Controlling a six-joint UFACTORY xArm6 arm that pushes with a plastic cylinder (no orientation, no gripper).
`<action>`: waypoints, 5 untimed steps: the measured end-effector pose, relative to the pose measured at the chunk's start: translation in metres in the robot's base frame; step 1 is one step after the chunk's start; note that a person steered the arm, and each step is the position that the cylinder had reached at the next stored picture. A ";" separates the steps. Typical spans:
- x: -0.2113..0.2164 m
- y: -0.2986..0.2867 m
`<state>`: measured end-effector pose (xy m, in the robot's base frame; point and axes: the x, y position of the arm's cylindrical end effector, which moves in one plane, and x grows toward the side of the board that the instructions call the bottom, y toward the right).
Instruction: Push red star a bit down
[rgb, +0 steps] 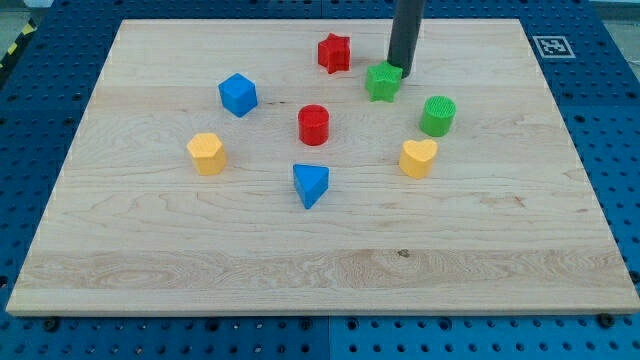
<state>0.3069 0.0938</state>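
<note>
Red star-shaped block (334, 52) found near the view's top of the light wooden board (300, 260), slightly right of centre, standing free with nothing touching it. Just to its right and a little lower, green star-shaped block (383, 81) noted. Dark straight rod (406, 35) observed coming down from the view's top edge, near upright. My tip (401, 72) seen at the green star's upper right edge, touching or very nearly so; well clear of the red star, to that block's right. No jaws on the rod, so nothing grasped or clamped; bare end only, resting at board level.

Further out: red cylinder block (313, 124) below the red star, near board centre. Blue cube-like block (238, 94) to the left of that. Yellow rounded block (206, 153) lower left; exact shape not made out. Blue triangular block (310, 184) below the red cylinder. Green cylinder block (437, 116) to the right, with yellow heart-shaped block (418, 157) just below it, apart.

No containers present. Board lying on a blue perforated table (50, 70); black-and-white marker tag (551, 46) recorded at the upper right corner.
</note>
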 end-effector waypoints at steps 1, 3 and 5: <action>-0.013 -0.005; -0.070 -0.042; -0.062 -0.119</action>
<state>0.2453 -0.0250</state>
